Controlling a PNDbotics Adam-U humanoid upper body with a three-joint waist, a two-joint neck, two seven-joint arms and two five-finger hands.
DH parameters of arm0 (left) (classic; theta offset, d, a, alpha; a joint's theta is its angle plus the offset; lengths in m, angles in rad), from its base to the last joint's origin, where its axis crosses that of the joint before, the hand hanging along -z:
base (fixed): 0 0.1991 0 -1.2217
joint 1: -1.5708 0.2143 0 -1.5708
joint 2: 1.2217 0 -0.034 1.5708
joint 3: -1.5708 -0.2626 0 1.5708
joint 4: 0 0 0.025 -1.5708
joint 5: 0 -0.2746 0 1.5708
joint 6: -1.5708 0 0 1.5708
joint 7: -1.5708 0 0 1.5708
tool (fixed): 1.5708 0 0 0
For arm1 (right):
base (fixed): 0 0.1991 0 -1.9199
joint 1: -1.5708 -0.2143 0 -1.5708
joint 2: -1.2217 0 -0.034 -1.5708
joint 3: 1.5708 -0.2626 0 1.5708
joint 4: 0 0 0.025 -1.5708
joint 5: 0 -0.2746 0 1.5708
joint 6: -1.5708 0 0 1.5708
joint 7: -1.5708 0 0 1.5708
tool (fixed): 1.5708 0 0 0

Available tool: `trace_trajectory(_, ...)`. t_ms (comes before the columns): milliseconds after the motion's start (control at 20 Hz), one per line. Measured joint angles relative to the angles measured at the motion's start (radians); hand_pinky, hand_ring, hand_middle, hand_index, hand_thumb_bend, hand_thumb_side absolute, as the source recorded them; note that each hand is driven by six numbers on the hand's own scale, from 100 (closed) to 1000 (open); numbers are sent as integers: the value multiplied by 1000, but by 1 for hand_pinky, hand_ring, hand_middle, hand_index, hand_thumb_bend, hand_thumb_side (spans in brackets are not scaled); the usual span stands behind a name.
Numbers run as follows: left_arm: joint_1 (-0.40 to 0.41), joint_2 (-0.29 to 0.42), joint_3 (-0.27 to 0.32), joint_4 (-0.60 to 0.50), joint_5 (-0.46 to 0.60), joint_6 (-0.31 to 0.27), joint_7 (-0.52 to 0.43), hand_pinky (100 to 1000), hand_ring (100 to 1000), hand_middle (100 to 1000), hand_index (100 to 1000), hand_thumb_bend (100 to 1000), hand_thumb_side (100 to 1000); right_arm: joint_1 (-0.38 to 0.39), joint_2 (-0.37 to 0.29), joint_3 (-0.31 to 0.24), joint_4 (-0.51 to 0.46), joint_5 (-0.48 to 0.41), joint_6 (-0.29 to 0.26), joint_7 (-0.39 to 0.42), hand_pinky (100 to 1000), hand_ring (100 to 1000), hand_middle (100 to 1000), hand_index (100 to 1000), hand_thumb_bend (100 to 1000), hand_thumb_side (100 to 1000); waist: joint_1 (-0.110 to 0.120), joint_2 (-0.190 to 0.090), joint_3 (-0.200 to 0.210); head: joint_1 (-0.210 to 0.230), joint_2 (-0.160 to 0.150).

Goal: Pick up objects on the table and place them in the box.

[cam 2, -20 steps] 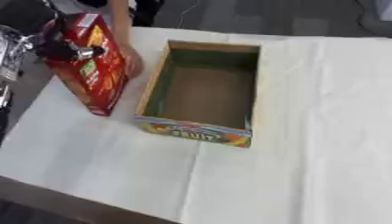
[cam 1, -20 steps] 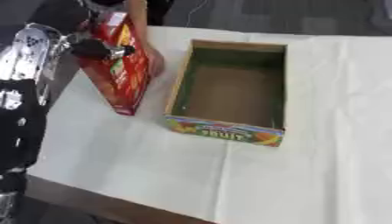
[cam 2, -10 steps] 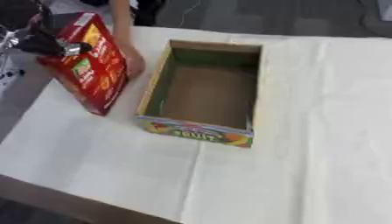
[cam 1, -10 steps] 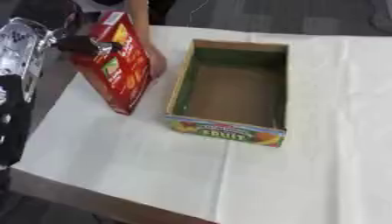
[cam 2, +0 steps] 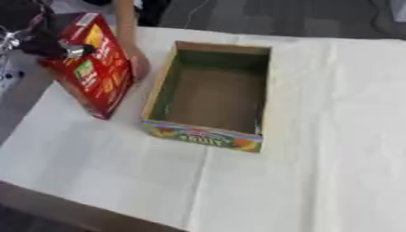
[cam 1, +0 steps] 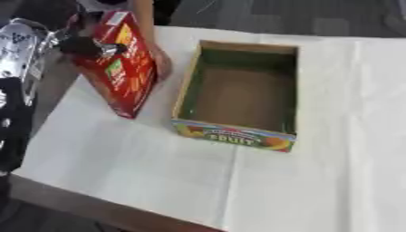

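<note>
Red carton (cam 1: 123,63) stands tilted on the table (cam 1: 158,163), just left of the empty box (cam 1: 238,97). The left hand (cam 1: 83,45) grips its upper edge; a person's hand (cam 1: 162,63) touches its far side.

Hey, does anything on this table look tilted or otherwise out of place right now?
Yes. The red carton left of the open box leans over, one corner on the table. The left hand touches it, and a person's hand steadies its far side. The box holds nothing.
</note>
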Motion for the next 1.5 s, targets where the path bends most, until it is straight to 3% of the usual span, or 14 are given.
trace_trajectory(1100,-4,-18,-13,-25,36,-46,-10,100,354,402,564,625,1000,-1,-7,0,-18,6,-25,27,472,598,660,748,100,1000,31,9,-20,-2,0)
trace_trajectory(1350,-7,-20,-14,-22,25,-61,-25,100,353,403,567,590,1000,-1,-7,0,-19,8,-33,33,472,599,661,748,100,1000,32,10,-22,-2,0)
trace_trajectory(1500,-8,-23,-12,-18,17,-67,-29,100,353,400,563,616,1000,-1,-7,0,-21,8,-38,37,473,600,661,748,100,1000,32,10,-23,-2,0)
